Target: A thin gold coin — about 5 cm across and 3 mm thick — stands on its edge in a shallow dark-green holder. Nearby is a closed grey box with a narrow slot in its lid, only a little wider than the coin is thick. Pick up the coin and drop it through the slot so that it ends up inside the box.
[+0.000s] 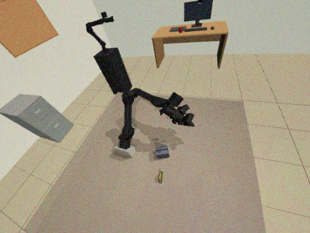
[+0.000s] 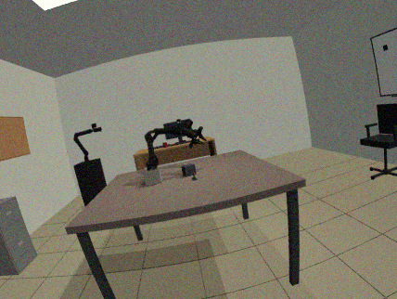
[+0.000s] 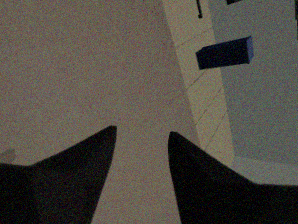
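The gold coin point(image 1: 160, 176) stands on edge in its small dark-green holder point(image 1: 160, 181) point(image 2: 194, 178) on the table. The closed grey box point(image 1: 162, 153) point(image 2: 188, 170) stands close by, between the holder and the back of the table; a dark line runs across its lid. My gripper point(image 1: 193, 120) point(image 2: 204, 136) point(image 3: 142, 135) is partly open, with nothing between its fingers. It hangs high above the table, beyond the box and to its right in the top view. Coin, holder and box do not show in the wrist view.
The brownish table top point(image 1: 217, 188) point(image 2: 223, 186) point(image 3: 75, 75) carries the arm's pale base point(image 1: 124, 151) point(image 2: 153, 177), left of the box. A wooden desk with a monitor point(image 1: 198, 11) stands behind the table. The wrist view shows the table edge and a dark-blue block point(image 3: 225, 53) beyond it.
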